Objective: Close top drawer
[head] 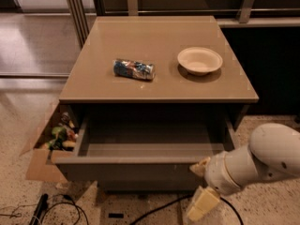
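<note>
Top drawer (140,165) stands wide open, projecting fwd from cabinet (154,36). Gripper (194,191), jaws apart, low at cabinet's front right, approx. touching drawer panel. Step: mid-push; still needs straight push toward cabinet.

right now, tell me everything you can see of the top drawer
The top drawer is a wide, shallow grey-brown box with a flat handleless front, looking like laminate. It stands pulled well out from under the cabinet top, level, with nothing visible inside. The gripper sits at the right end of its front panel; contact cannot be confirmed.
</note>
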Controlling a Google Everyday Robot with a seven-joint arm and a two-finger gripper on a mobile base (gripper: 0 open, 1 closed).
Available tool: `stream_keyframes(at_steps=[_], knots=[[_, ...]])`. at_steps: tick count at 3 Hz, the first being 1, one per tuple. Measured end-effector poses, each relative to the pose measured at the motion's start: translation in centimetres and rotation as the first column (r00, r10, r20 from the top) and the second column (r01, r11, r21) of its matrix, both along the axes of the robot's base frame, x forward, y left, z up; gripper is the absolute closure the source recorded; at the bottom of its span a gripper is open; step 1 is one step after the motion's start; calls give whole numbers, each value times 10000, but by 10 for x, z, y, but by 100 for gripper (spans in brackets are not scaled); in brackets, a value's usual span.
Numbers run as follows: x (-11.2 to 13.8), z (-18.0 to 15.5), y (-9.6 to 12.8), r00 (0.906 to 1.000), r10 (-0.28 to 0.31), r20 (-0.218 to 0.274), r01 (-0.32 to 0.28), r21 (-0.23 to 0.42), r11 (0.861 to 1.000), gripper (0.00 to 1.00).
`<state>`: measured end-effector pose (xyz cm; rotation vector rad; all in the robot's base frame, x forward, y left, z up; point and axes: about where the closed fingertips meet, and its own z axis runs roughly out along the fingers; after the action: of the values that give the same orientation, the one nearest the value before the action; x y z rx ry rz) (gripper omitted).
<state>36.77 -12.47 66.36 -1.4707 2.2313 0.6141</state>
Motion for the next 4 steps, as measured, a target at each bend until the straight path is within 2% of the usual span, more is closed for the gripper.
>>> stream_keyframes(at_steps=[1,2,3,4], knots=[[-1,0,0,10000,0,0,0,0,10000,18],[28,6,2,9994,-42,334,41,18,10000,42],[117,26,3,9917,-222,1267,236,-96,9997,65],[153,50,6,9817,-282,1884,288,-8,9996,73]])
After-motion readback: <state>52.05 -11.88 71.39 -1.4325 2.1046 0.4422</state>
